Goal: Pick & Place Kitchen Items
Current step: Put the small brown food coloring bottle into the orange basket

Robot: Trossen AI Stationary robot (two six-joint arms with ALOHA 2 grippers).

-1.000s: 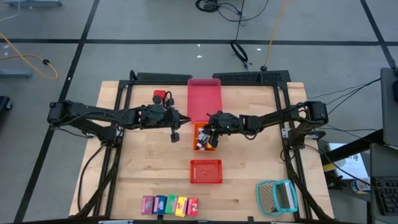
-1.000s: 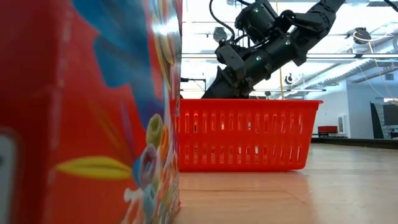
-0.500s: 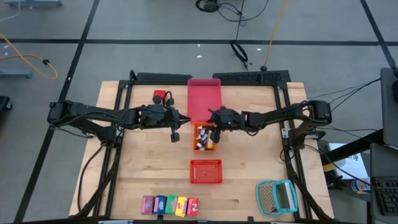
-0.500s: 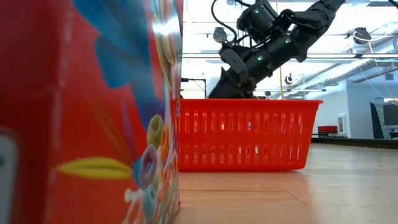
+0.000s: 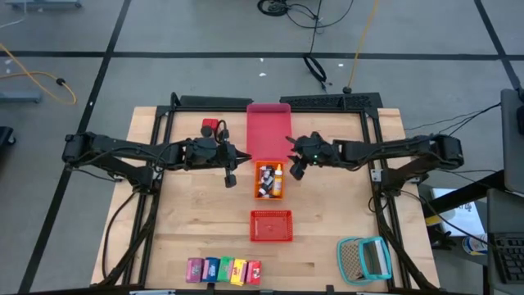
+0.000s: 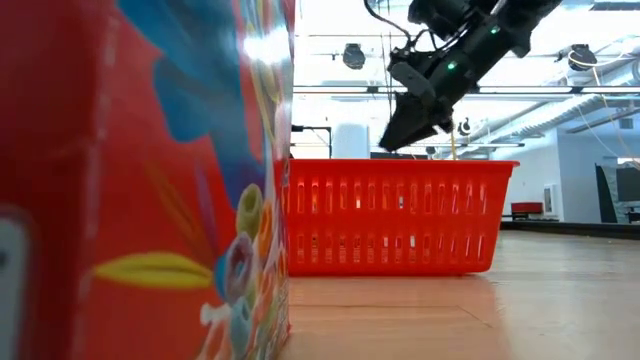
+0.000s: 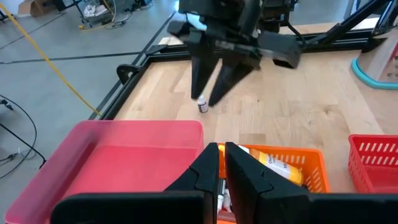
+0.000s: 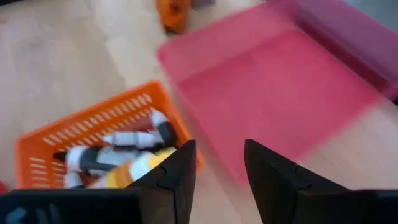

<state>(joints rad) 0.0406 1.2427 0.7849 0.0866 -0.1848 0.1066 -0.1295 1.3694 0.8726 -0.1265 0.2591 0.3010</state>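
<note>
Wooden table: right gripper, fingers parted and empty, right of the orange mesh basket of tiny bottles; left gripper clenched, left of it.

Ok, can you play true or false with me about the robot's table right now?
1. The orange basket has little bottles in it. True.
2. The right gripper is holding a bottle. False: it is open and empty, beside the orange basket.
3. The red basket sits between the orange basket and the row of cartons. True.
4. The pink tray is full of cartons. False: nothing shows in it; the cartons stand in a row at the table's near edge.
5. The left gripper is shut. True.
</note>
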